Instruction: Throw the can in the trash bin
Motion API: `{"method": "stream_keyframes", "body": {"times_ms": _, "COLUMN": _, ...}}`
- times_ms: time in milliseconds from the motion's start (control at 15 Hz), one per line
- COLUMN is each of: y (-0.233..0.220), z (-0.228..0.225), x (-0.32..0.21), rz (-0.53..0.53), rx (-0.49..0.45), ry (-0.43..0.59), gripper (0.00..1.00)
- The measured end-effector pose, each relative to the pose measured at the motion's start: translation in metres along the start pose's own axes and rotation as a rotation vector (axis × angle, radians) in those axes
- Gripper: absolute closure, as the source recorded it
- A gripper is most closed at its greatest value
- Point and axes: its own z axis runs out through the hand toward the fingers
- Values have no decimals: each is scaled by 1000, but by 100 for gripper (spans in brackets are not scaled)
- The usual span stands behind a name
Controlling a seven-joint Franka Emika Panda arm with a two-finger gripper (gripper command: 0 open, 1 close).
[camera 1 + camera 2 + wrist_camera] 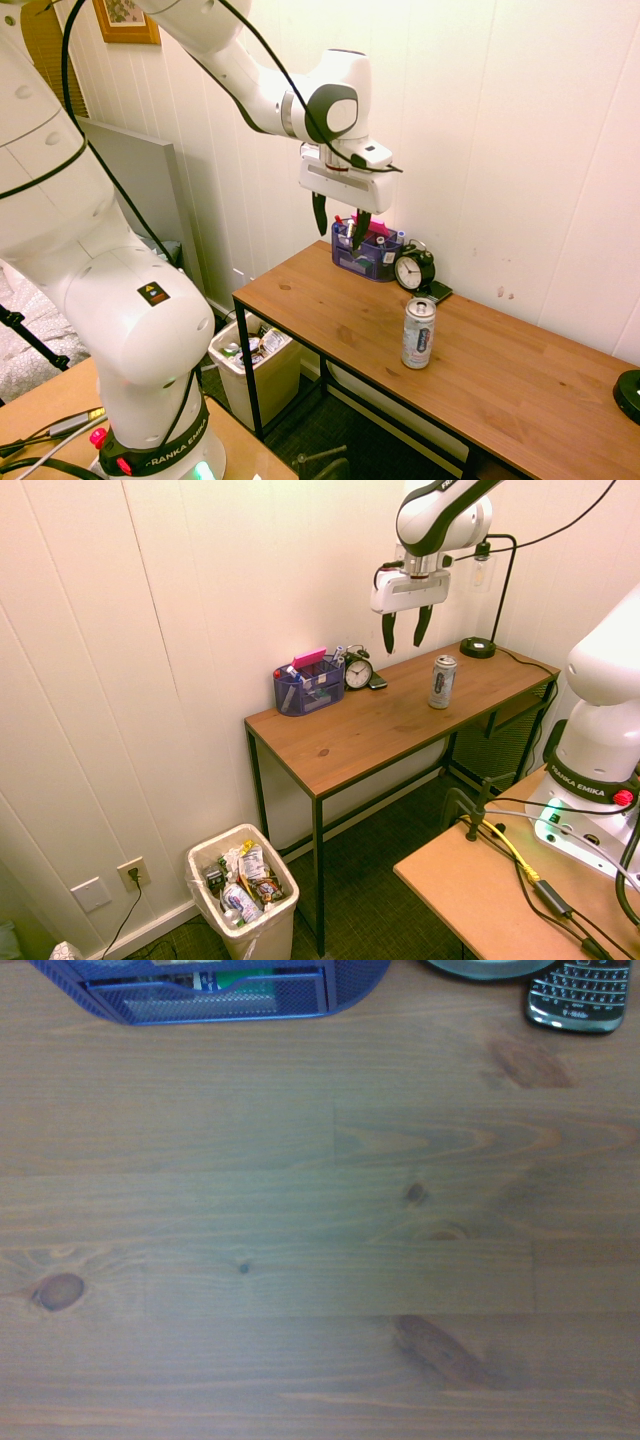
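Observation:
The slim silver can (418, 333) (441, 682) stands upright on the wooden table (330, 300) (360, 730), near its front edge and just in front of the black alarm clock (414, 268) (358, 670). My gripper (340, 221) (405, 630) hangs high above the table, open and empty, over the stretch between the blue organizer and the can. The off-white trash bin (255, 368) (240, 892) stands on the floor past the table's end, with mixed litter at its top. The wrist view shows bare table wood (320, 1240) and no can.
A blue mesh desk organizer (365, 250) (307, 683) (215, 988) sits at the back by the wall beside the clock. A dark phone (580, 995) (438, 292) lies by the clock. A black lamp base (630, 392) (478, 647) stands at the table's far end.

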Motion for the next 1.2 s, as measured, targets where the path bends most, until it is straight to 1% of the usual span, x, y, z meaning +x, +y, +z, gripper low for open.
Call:
{"method": "stream_keyframes", "body": {"times_ms": 133, "y": -1, "z": 1, "x": -1, "rz": 2, "rx": -7, "ry": 3, "gripper": 0}}
{"method": "stream_keyframes", "body": {"times_ms": 267, "y": -1, "z": 10, "x": -3, "rz": 40, "rx": -50, "ry": 28, "gripper": 0}}
{"method": "stream_keyframes", "body": {"times_ms": 333, "y": 4, "z": 21, "x": 1, "rz": 64, "rx": -80, "ry": 24, "gripper": 0}}
{"method": "stream_keyframes", "body": {"times_ms": 533, "y": 40, "z": 79, "x": 36, "rz": 156, "rx": -169, "ry": -60, "gripper": 0}}
{"method": "stream_keyframes", "body": {"times_ms": 733, "y": 83, "z": 137, "x": 75, "rz": 268, "rx": -209, "ry": -130, "gripper": 0}}
{"method": "stream_keyframes", "body": {"times_ms": 867, "y": 104, "z": 158, "x": 104, "rz": 373, "rx": -192, "ry": -160, "gripper": 0}}
{"method": "stream_keyframes", "body": {"times_ms": 1000, "y": 120, "z": 163, "x": 134, "rz": 484, "rx": -128, "ry": -167, "gripper": 0}}
{"method": "stream_keyframes", "body": {"times_ms": 1067, "y": 126, "z": 162, "x": 144, "rz": 525, "rx": -106, "ry": -164, "gripper": 0}}
{"method": "stream_keyframes", "body": {"times_ms": 1200, "y": 127, "z": 159, "x": 158, "rz": 564, "rx": -82, "ry": -152, "gripper": 0}}
